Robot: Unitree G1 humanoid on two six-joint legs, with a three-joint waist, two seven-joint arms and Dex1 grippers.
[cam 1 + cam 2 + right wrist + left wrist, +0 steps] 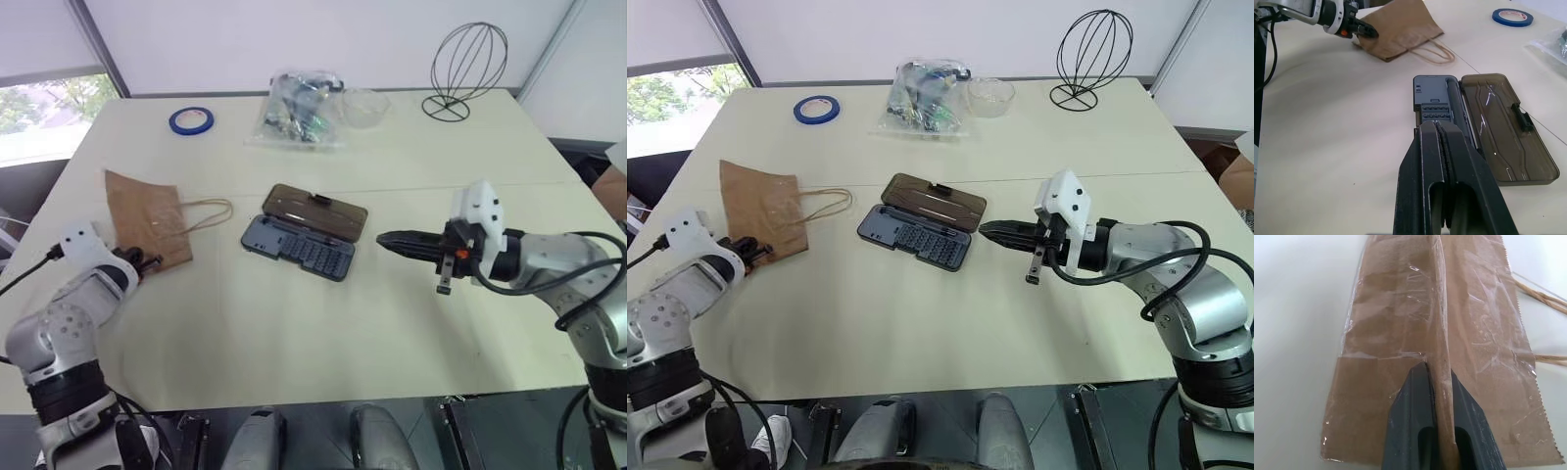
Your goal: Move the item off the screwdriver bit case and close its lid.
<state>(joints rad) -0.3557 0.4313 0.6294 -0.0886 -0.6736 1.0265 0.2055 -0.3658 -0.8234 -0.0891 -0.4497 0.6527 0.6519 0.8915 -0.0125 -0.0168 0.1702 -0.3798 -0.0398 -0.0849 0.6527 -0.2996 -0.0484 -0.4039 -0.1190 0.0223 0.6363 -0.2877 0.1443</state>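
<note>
The kraft paper bag [147, 223] is lying flat on the worktop [294, 323], well to the left of the screwdriver bit case [299, 245] and fully off it, with its thin loop handles [208, 213] pointing toward the case. A raised fold along the bag's near edge is being pinched by the left tool [145, 260], whose two dark fingers [1415, 426] are seen in the left wrist view pressed against either side of the paper ridge. The case is resting open near the worktop's centre, its blue-grey tray of bits facing up. The lid [315, 211] is lying folded back flat on the worktop behind the tray, joined to it along the hinge. The right tool [397, 242] is being held above the worktop just right of the case, pointing toward it, with its fingers pressed together on nothing. Farther back, a clear plastic bag of small parts [294, 110] is sitting beside a clear bowl [364, 106]; a roll of blue tape [191, 120] is lying to the left and a black wire stand [465, 69] is standing to the right.
</note>
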